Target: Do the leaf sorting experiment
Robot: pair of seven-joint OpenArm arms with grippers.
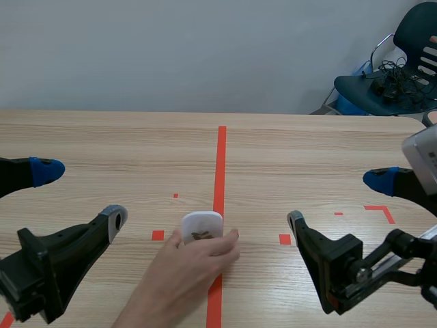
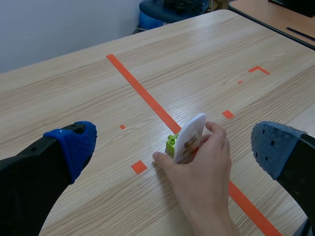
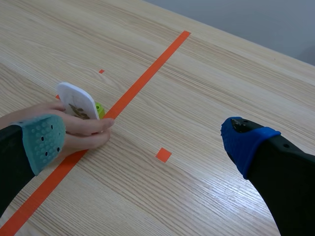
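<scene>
A person's hand [image 1: 184, 270] is seen entering from the 6 o'clock edge of the scene view, the forearm angled toward 1 o'clock. The hand is closed in a pinch. A white card [image 1: 202, 225] is held by its two side edges, the thumb at the card's 9 o'clock side and a fingertip at its 3 o'clock side. The remaining fingers are curled against the table [image 1: 307, 150].

The card is noted standing on edge, its long axis rising from the table and its rounded upper end free. Its printed face, bearing a brown leaf figure, is turned toward 6 o'clock, facing the robot. Its lower end is hidden behind the fingers in the scene view. In the left wrist view a lime-green block [image 2: 172, 143] is seen against the base of the card, on the side away from the hand. Whether the card is seated in the block cannot be determined.

The card is located at the table's middle, against the 9 o'clock edge of the orange-red centre line [image 1: 220, 164].

The left gripper [image 1: 80, 195] is recorded at 9 o'clock of the hand, its fingers spread wide with nothing between them. The right gripper [image 1: 337, 199] is recorded at 3 o'clock, likewise spread and holding nothing. Both are well apart from the hand.
</scene>
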